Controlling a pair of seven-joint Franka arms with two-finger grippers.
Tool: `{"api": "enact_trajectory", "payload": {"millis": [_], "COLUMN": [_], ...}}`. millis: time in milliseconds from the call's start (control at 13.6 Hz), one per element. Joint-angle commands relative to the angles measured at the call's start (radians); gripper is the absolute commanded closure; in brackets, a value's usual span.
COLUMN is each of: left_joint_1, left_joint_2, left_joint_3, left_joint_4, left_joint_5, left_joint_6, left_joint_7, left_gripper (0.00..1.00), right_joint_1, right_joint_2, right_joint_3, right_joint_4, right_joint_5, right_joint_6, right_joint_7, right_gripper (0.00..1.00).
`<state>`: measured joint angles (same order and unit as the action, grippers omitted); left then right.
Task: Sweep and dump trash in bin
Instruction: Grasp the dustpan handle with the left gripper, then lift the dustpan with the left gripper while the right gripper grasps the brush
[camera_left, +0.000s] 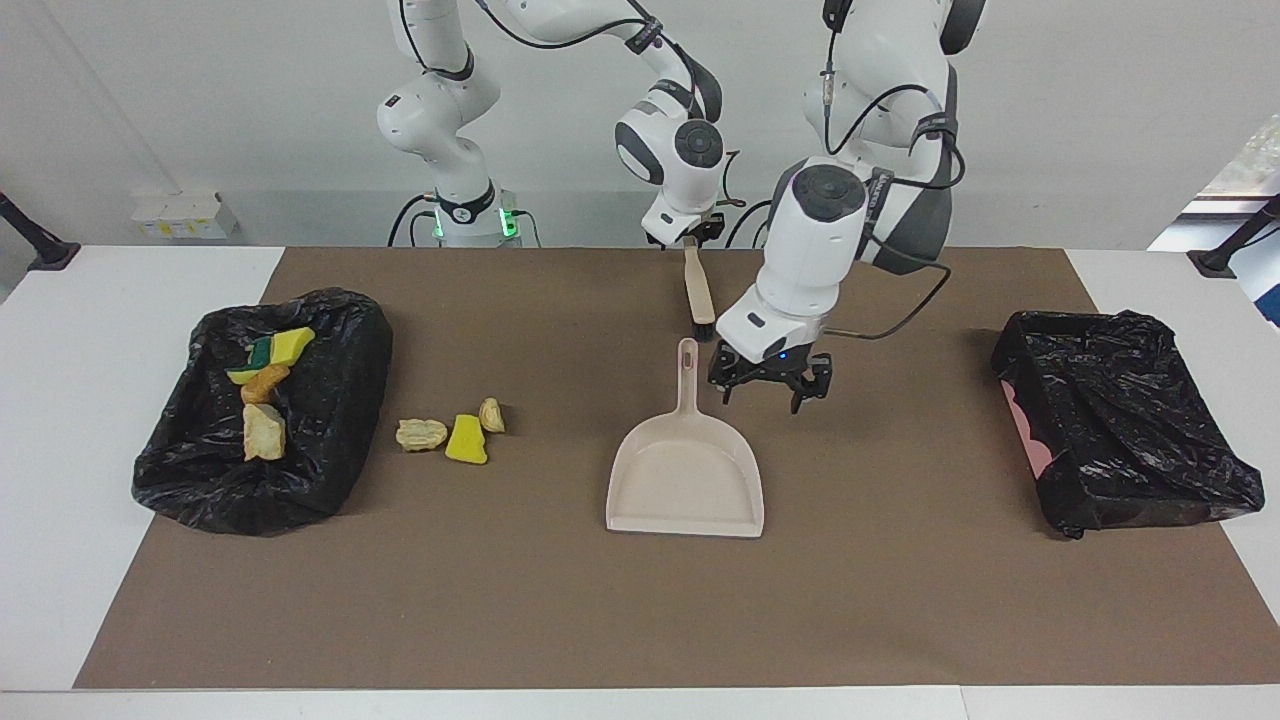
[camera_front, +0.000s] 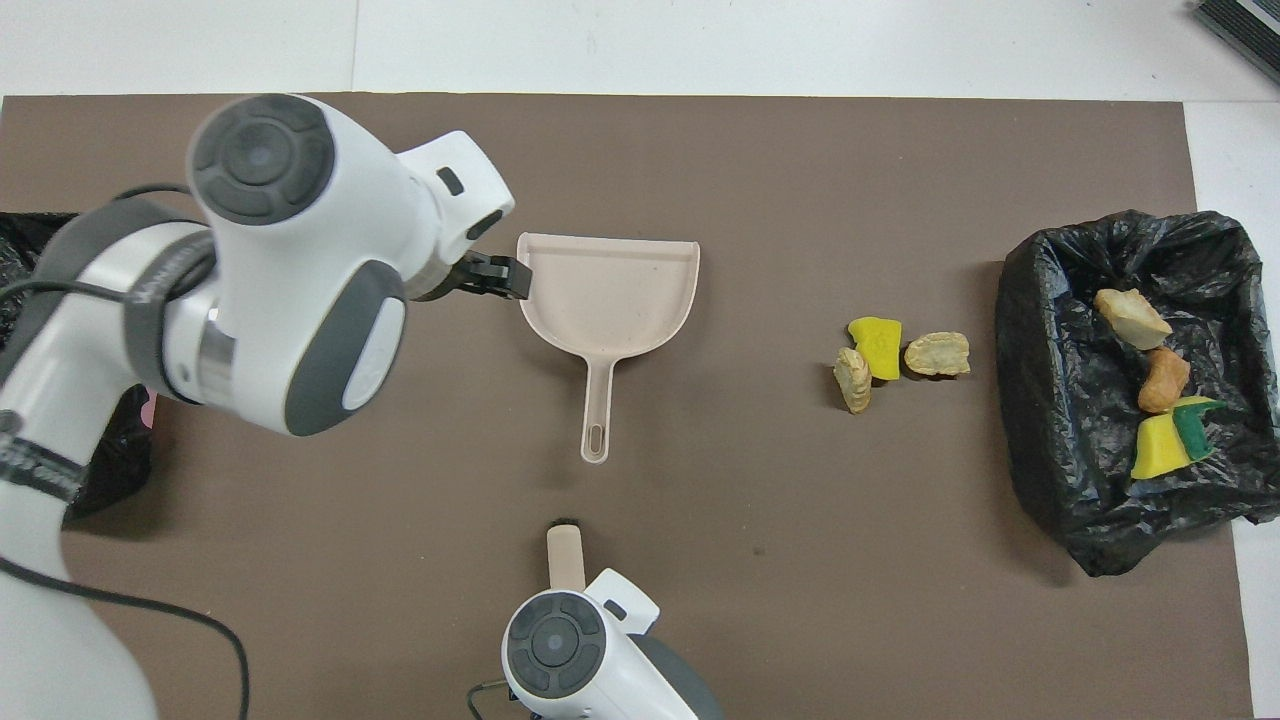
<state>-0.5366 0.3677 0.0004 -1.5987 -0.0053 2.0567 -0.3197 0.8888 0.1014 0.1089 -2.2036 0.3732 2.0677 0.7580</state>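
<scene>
Three trash scraps lie on the brown mat: a beige lump (camera_left: 422, 433) (camera_front: 937, 353), a yellow sponge chunk (camera_left: 466, 438) (camera_front: 877, 343) and a tan lump (camera_left: 491, 414) (camera_front: 852, 379). Several more scraps lie in the black-lined bin (camera_left: 340, 330) (camera_front: 1060, 400) at the right arm's end. The beige dustpan (camera_left: 685, 470) (camera_front: 610, 290) lies flat mid-mat, handle toward the robots. My left gripper (camera_left: 768, 385) (camera_front: 492, 275) is open and empty, raised beside the dustpan. My right gripper (camera_left: 690, 238) is closing on the brush (camera_left: 699, 290) (camera_front: 565, 555), which is upright with its bristles down.
A second black-lined bin (camera_left: 1120, 420) sits at the left arm's end of the table, with pink showing at its edge. The brown mat (camera_left: 600, 620) covers the middle of the white table. Small white boxes (camera_left: 180, 213) stand near the right arm's base.
</scene>
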Motion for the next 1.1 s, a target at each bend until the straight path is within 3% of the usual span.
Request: {"api": "enact_trajectory", "payload": {"millis": [0,147,220,293,513,807,1026], "left_joint_1": [-0.060,-0.094,-0.097,-0.098,-0.123,-0.128,-0.129], "left_joint_2": [-0.058,-0.062,-0.065,-0.073,-0.116,-0.122,-0.118], "left_joint_3": [0.018,0.018,0.016,0.016,0.016,0.013,0.013], "left_joint_4": [-0.151,-0.199,-0.211,-0.230,-0.315,-0.322,-0.323], "left_joint_5": [0.008,0.008,0.008,0.008,0.005,-0.007,-0.041], "left_joint_6": [0.095,0.132,0.138,0.144,0.187,0.181,0.187], "left_joint_7": [-0.038,-0.059,-0.064,-0.070,-0.081,-0.082,-0.082], "left_gripper": [0.00,0.00,0.00,0.00,0.00,0.20,0.21], "right_joint_1": [0.002,0.001,0.001,0.001,-0.011,-0.123,-0.218], "right_joint_2": [-0.026,-0.017,-0.015,-0.012,-0.008,-0.048,-0.063], "right_joint_3": [0.005,0.005,0.003,0.005,0.002,-0.003,-0.008], "right_joint_4": [-0.028,-0.021,-0.018,-0.008,0.015,0.015,0.015], "right_joint_5": [0.027,0.029,0.029,0.029,0.029,0.027,-0.003], "right_joint_6": [0.034,0.037,0.040,0.040,0.028,-0.009,-0.089], "right_joint_7": [0.026,0.026,0.026,0.026,0.026,0.014,-0.011], "right_gripper": [0.47,0.58,0.75,0.99,1.00,1.00,1.00]}}
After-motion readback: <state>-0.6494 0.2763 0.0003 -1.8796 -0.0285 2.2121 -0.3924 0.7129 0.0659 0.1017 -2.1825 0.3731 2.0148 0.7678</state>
